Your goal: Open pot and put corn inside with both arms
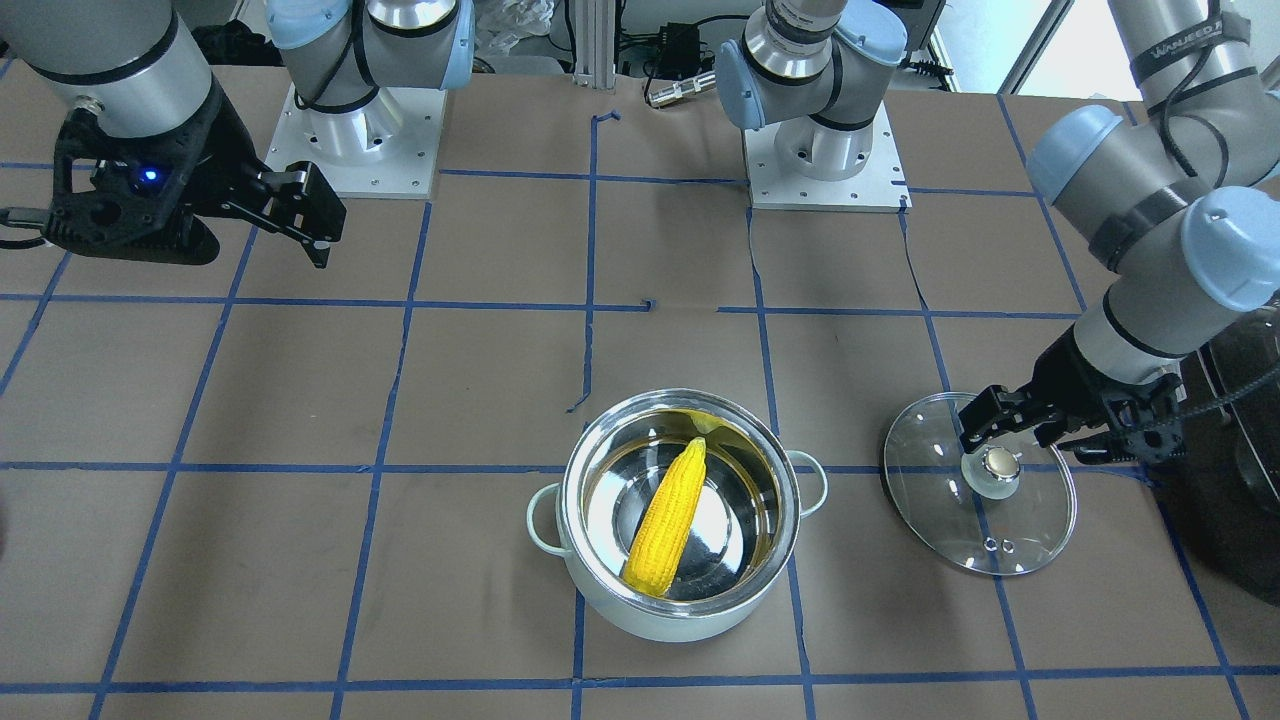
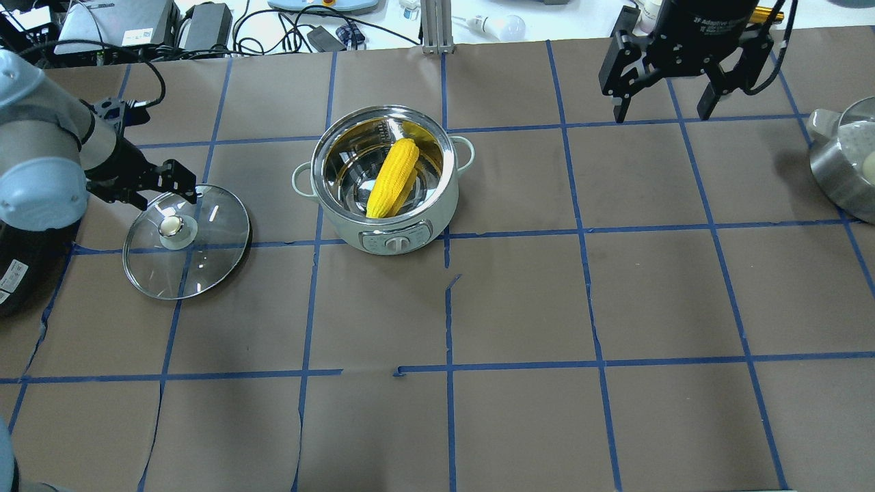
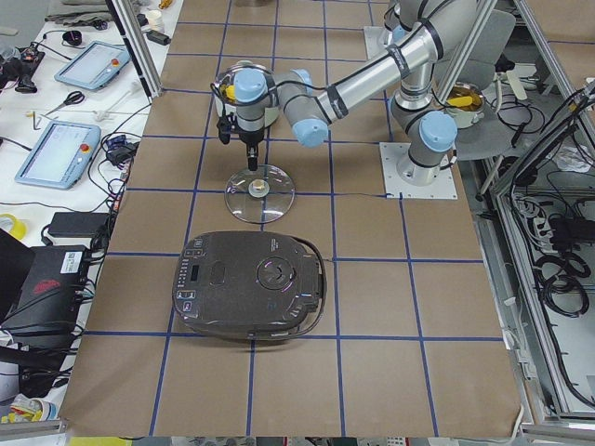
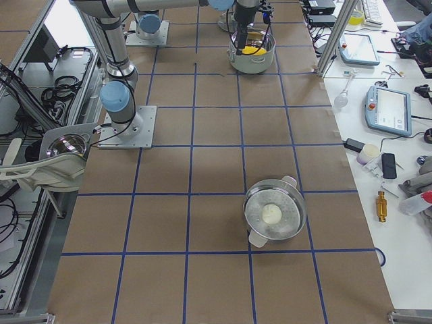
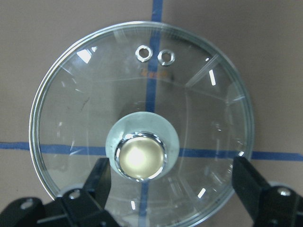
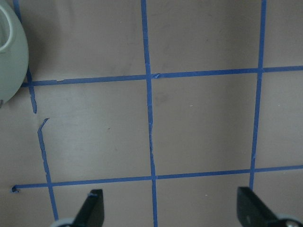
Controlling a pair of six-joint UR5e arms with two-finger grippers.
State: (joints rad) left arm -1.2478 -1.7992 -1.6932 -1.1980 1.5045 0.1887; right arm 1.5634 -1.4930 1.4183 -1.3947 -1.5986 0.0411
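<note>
The mint-green pot (image 1: 690,618) stands open near the table's middle; it also shows in the overhead view (image 2: 342,229). The yellow corn (image 1: 668,520) lies slanted inside it (image 2: 393,179). The glass lid (image 1: 1010,530) lies flat on the table to the pot's side, with its brass knob (image 5: 140,156) up. My left gripper (image 5: 173,184) is open well above the lid, its jaws spread wide high over the knob and holding nothing. My right gripper (image 2: 663,102) is open and empty, raised well away from the pot on the other side (image 1: 310,215).
A large black appliance (image 3: 251,283) sits beyond the lid at the table's left end. A steel pot (image 2: 847,164) with a pale round thing inside stands at the right end. The arm bases (image 1: 825,150) are bolted at the robot's edge.
</note>
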